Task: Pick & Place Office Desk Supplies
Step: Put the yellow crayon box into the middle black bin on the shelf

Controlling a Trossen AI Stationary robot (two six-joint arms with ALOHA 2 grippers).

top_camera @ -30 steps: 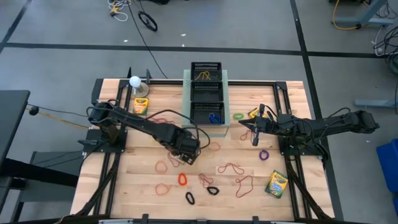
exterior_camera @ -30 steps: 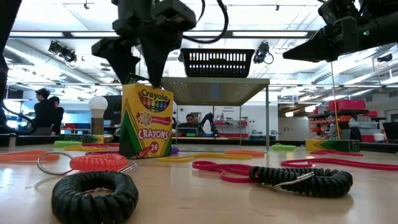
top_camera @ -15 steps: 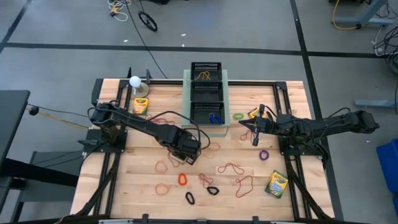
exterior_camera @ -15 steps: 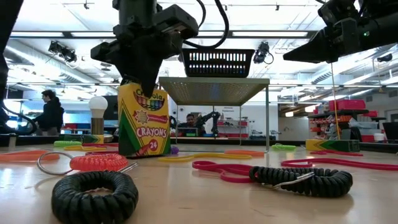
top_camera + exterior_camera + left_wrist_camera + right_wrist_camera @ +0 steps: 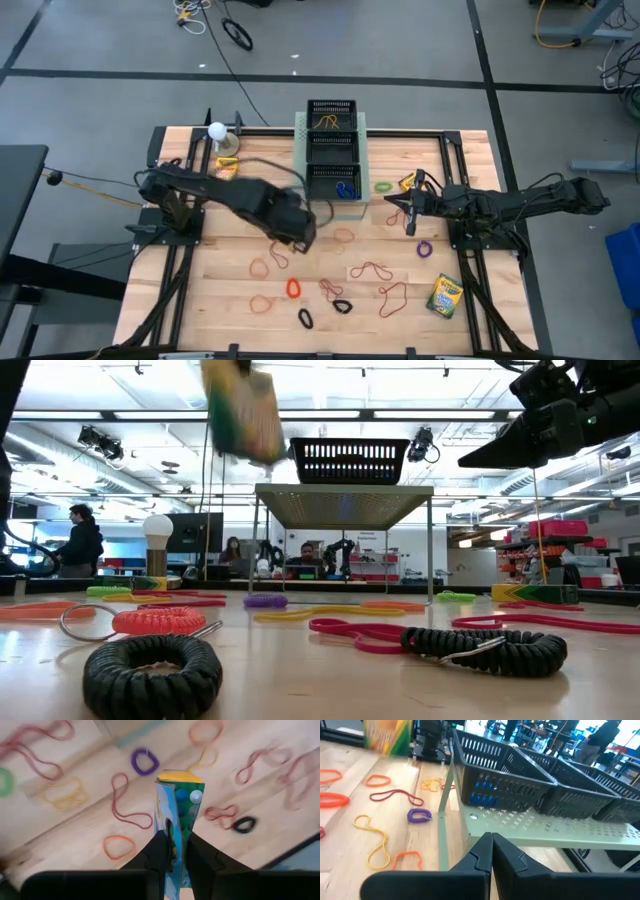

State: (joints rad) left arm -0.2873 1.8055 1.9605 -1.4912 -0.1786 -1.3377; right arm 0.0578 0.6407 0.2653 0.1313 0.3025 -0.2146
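White light bulb left of pale-green perforated shelf [image 5: 300, 132].

- no readable text in any view
- crayon box [image 5: 243, 408] lifted in low view, print blurred, unreadable
- crayon box at table corner [image 5: 444, 295], lettering too small to read

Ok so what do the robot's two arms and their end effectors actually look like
Both arms are dark, nearly black, jointed segments with black cables looping alongside. The left end effector and the right end effector each end in two dark, flat, tapering fingers. No markings are legible.
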